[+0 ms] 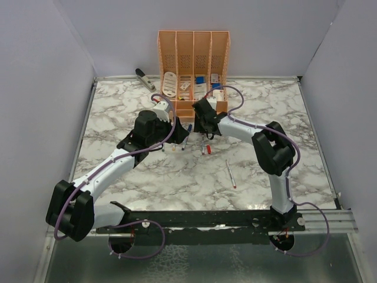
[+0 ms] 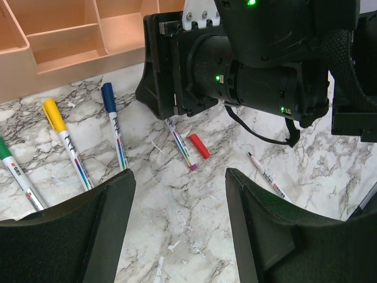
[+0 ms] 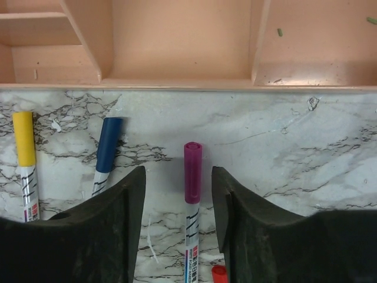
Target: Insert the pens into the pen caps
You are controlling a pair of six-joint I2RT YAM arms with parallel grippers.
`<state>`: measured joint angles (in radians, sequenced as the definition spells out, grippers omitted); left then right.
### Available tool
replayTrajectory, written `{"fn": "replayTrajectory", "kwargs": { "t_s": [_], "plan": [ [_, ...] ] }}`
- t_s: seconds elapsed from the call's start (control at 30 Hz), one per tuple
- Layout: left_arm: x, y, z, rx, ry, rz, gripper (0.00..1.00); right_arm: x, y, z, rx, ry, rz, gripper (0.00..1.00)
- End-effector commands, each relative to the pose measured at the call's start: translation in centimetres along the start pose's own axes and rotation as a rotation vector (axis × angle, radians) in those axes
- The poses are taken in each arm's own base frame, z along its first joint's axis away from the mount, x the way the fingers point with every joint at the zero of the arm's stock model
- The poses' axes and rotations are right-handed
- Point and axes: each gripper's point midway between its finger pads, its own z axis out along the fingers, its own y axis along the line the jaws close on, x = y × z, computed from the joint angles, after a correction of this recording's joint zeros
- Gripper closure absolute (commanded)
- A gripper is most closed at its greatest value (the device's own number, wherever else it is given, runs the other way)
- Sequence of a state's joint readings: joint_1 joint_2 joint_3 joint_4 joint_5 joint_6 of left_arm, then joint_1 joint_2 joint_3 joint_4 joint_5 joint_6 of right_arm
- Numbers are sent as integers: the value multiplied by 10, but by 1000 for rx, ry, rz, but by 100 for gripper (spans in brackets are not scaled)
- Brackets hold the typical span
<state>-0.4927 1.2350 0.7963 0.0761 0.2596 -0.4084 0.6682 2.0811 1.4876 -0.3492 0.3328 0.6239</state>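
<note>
One uncapped pen (image 1: 230, 174) lies alone on the marble table (image 1: 147, 177), right of centre, well apart from the orange organizer (image 1: 193, 53) at the back.

Left wrist: left fingers (image 2: 88, 236) wide apart, empty. Beyond them a green-capped pen (image 2: 15, 171), yellow-capped pen (image 2: 65, 141) and blue-capped pen (image 2: 113, 124) lie side by side, with a loose red cap (image 2: 199, 145) further right.

Right wrist: right fingers (image 3: 106, 236) parted, flanking the purple-capped pen (image 3: 192, 177), which lies flat and unclamped.
</note>
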Motion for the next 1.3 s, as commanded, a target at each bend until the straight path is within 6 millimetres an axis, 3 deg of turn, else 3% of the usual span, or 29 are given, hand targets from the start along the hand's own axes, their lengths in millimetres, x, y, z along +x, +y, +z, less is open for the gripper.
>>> {"fn": "replayTrajectory", "kwargs": {
  "t_s": [0.0, 0.2, 0.33, 0.5, 0.63, 0.77, 1.0, 1.27],
  "plan": [
    [-3, -3, -1, 18, -6, 12, 35, -16, -4, 1, 26, -51, -18, 51],
    [-4, -4, 2, 27, -7, 14, 35, -40, -9, -20, 45, -112, -36, 50],
    [-6, -6, 5, 42, -12, 17, 35, -41, -29, -42, 95, -119, -48, 55],
    [-7, -9, 10, 67, -9, 25, 35, -1, -67, -70, 164, -30, -58, 61],
    [-7, -10, 15, 81, 3, 35, 35, 54, -102, -92, 221, 105, -37, 63],
    [-9, -11, 21, 90, 3, 35, 35, 91, -113, -114, 185, 189, -25, 65],
    [-9, -14, 31, 124, 13, -4, 35, 123, -120, -133, 184, 259, -55, 65],
    [-7, -11, 30, 109, 16, -11, 35, 134, -115, -134, 142, 280, -80, 65]
  ]
}}
